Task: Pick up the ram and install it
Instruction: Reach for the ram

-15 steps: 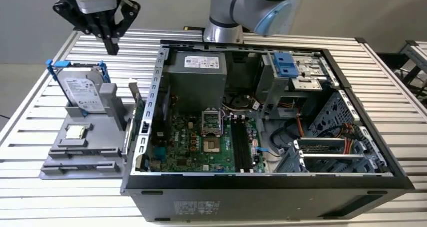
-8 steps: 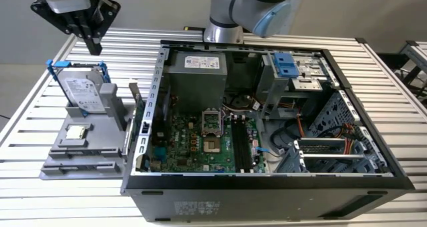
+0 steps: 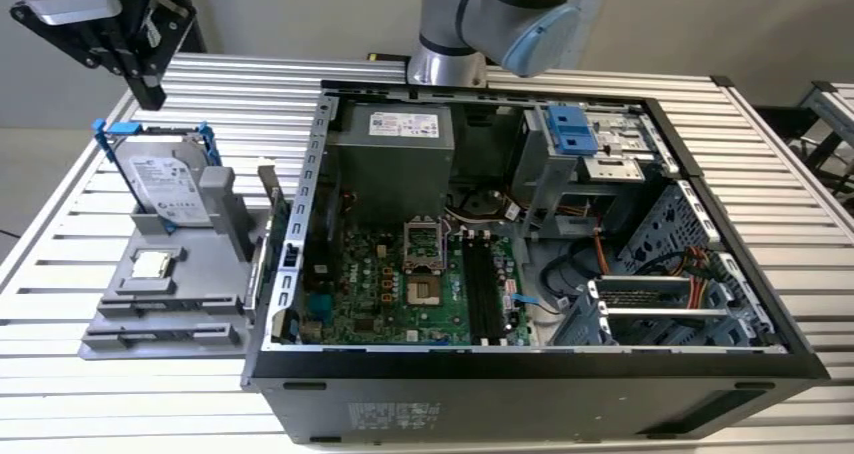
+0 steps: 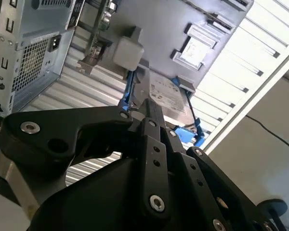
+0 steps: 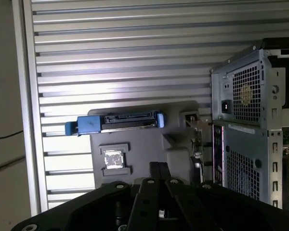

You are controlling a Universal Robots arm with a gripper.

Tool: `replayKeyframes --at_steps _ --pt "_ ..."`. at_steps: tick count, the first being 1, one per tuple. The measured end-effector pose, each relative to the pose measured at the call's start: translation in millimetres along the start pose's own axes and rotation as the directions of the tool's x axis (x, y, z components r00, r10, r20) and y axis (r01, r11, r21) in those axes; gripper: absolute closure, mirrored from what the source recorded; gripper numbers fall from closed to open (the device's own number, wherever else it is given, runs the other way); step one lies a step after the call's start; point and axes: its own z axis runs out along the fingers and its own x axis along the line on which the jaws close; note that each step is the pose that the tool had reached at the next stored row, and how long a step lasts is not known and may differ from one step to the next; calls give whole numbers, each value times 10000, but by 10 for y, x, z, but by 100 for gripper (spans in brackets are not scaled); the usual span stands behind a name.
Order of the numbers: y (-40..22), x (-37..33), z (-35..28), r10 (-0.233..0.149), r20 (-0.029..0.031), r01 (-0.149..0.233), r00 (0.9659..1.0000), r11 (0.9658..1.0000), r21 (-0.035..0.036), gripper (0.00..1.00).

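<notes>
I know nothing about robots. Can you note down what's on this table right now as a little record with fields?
gripper: above the table at the exterior view's left, near the hard drive; fingers shut, holding nothing
ram: on edge in the grey holder, beside the case; not picked up
also in holder: hard drive in blue frame, small silver chip
computer case: open on top
black slots: look unfilled

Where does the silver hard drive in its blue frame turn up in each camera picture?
Exterior view: hard drive, standing at the exterior view's left of the computer case.
Second wrist view: its labelled silver face, between blue rails.
First wrist view: edge-on, a blue-ended bar.
Shared landmark: small square silver chip, beside it in the gray holder.
</notes>
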Motion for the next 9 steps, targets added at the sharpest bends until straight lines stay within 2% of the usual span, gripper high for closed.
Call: replayKeyframes --at_steps 3,4,9 --pt "-3 14 0 -1 0 1 10000 10000 0 100" --pt "-25 14 -1 -1 0 1 10000 10000 -1 100" --pt "-252 -2 -7 1 -5 -1 10000 10000 0 100"
